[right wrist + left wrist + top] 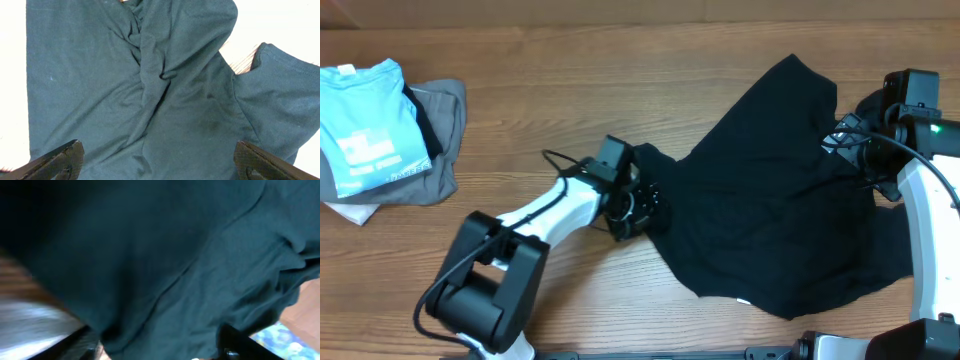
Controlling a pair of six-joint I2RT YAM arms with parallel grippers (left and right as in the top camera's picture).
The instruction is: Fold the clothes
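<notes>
Loosely, black shirt [780, 190] across table [620, 80].

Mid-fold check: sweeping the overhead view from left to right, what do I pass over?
light blue folded shirt → gray garment → left tool → black shirt → right arm
</notes>
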